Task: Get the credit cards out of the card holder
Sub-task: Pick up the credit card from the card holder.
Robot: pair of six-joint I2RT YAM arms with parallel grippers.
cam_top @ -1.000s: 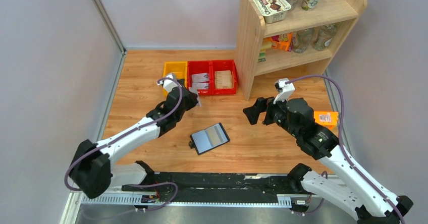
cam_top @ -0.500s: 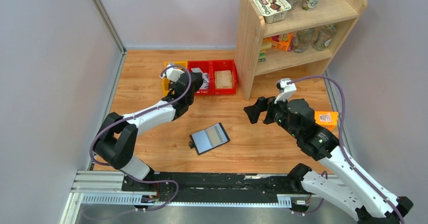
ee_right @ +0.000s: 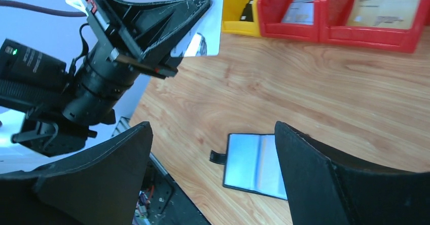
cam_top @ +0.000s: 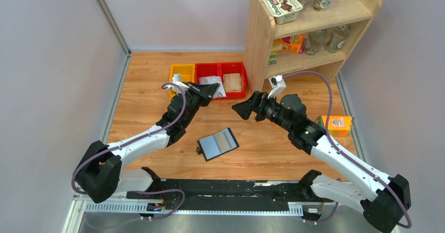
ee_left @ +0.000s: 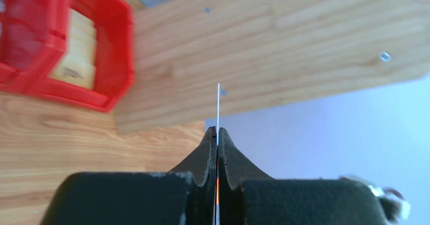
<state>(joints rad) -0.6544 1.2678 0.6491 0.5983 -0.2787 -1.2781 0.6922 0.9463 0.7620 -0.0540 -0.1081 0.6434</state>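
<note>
- The holder (cam_top: 218, 144) is lying open and flat on the bench (cam_top: 141, 102), near the middle, between the two arms, lining up and strap tab at its left
- No black cards are showing in its slots from either view that takes it in; whether any are sitting deep in the pockets I cannot tell
- A dark flat thing (ee_right: 248, 11) is standing in the yellow bin (ee_right: 238, 28) at the far side; it may be one of the cards, but it is too small to say
- The left claw (ee_left: 218, 129) is clamping a pale card (ee_right: 207, 32) by one edge, by the near edge of the red bins (ee_right: 375, 38); it is looking like the whitish printed sort, not a black one
- The right claw (ee_right: 213, 128) is standing wide apart, gripping nothing, hovering far and right of the holder and facing the left claw
- The cards are likely going to handle as thin, stiff, light and slick, so a pinch on whatever short edge is sticking out of a slot, pulled along the slot, is looking best
- The holder is looking soft and light, so it is likely going to slide or fold shut under a pull; pinning one half flat with the other claw should be helping
- Print is showing on the pale card and on the brown-and-white tub (cam_top: 282, 6) atop the shelf (cam_top: 260, 49), but none of it is reading clearly; the orange carton (cam_top: 336, 124) at the right is likewise too small to read
</note>
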